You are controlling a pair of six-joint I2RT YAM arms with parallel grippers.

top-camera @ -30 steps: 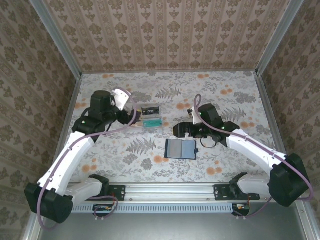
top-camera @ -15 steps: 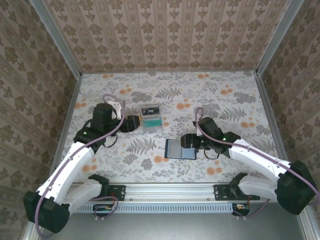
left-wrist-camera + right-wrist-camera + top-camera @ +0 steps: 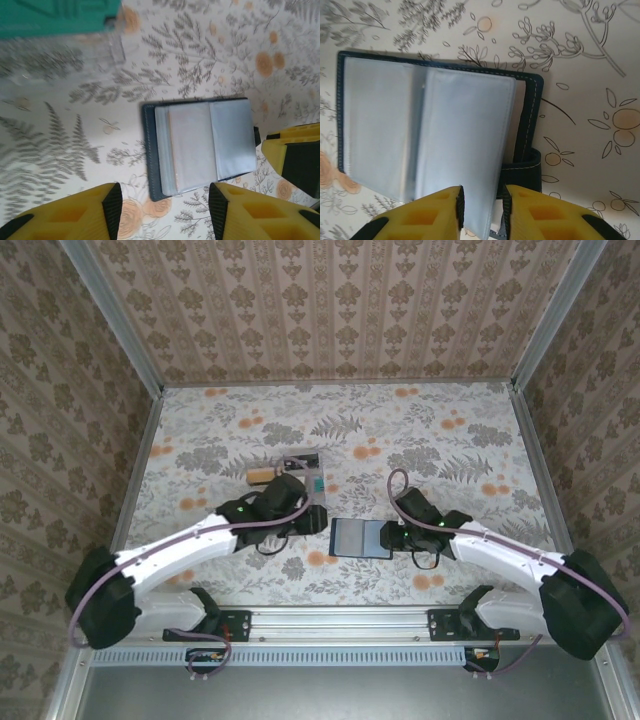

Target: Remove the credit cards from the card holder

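Our right hand (image 3: pixel 482 200) is closing over a sleeve (image 3: pixel 460 140) of the open holder (image 3: pixel 200 145); our left hand (image 3: pixel 164 210) hovers wide just left of it.

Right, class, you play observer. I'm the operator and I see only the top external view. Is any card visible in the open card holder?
Observer: No, the left wrist view shows only pale sleeves inside the card holder.
Operator: And on the left, open or shut?
Observer: The left tool is open, with the holder's near edge framed in its wide gap.
Operator: And on the right?
Observer: In the right wrist view the right tool leaves a narrow gap, and a sleeve shows through it. Whether it grips, I cannot tell.
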